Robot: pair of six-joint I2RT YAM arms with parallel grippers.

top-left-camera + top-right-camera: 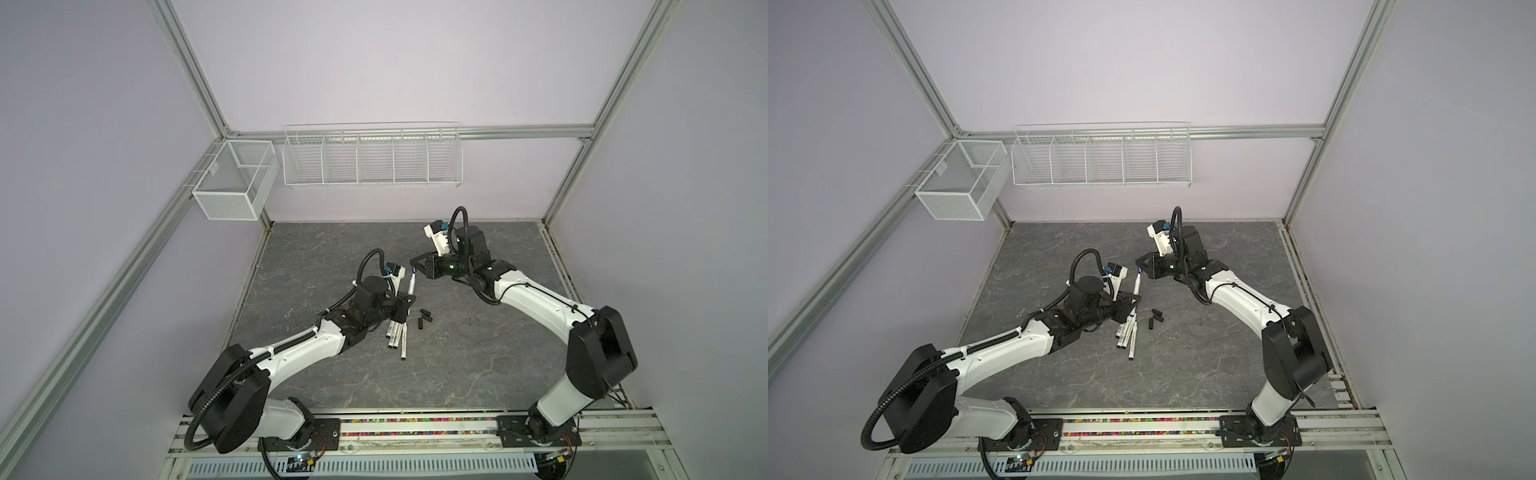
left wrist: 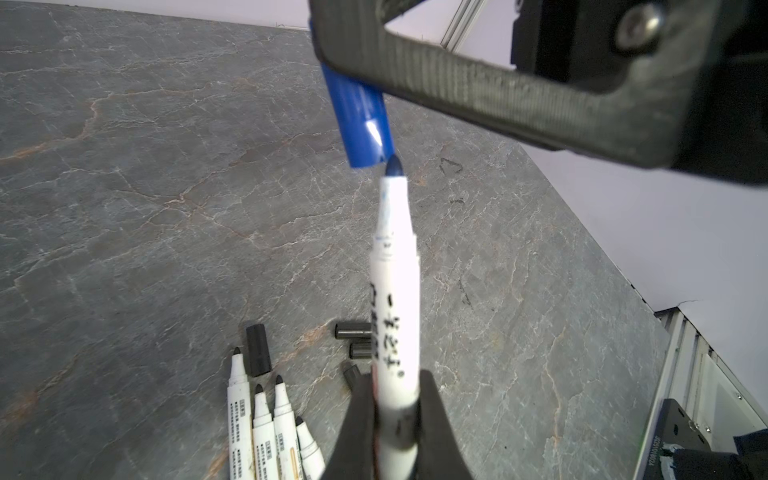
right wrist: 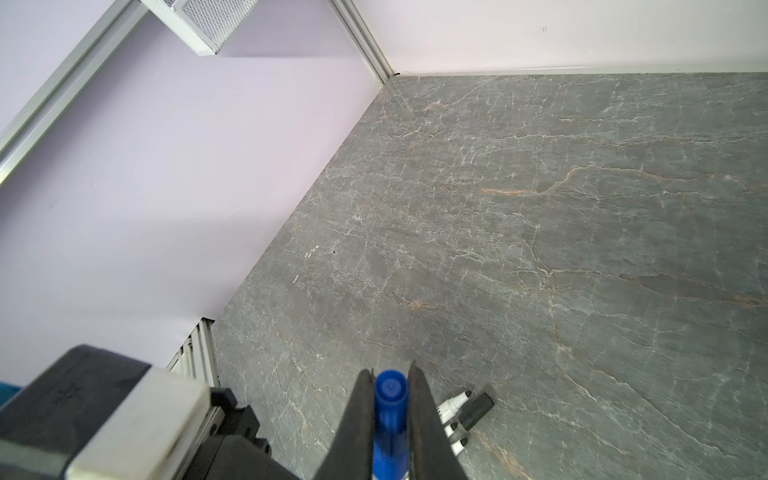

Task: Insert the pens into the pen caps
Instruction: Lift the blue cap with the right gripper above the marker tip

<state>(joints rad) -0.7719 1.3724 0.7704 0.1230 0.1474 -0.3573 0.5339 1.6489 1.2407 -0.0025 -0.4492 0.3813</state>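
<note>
A slim white marker pen with a blue tip and dark lettering (image 2: 395,316) is held in the air above the middle of the grey, marble-veined worktop (image 1: 457,365). The left fingers (image 2: 357,415) pinch it near its rear end. The tip sits at the rim of the open mouth of a short blue plastic cap (image 2: 361,116). We cannot tell whether the tip is inside the cap.

The right fingers (image 3: 353,424) are clamped on either side of that blue cap (image 3: 390,395), whose closed end faces the right wrist camera. In both top views the pen (image 1: 121,284) (image 1: 845,286) spans the gap between the two arms, near the centre of the worktop.

Beneath the left arm, four more white marker pens with black tips (image 2: 266,428) lie uncapped, side by side and touching. Four stubby black plastic caps (image 2: 257,349) lie loose just beside them. In a top view these caps (image 1: 424,318) form a small cluster to the right of the lying pens (image 1: 106,332).

On the back wall hangs a white wire rack with dividers (image 1: 372,160), and on the left wall a white mesh box (image 1: 232,178).
</note>
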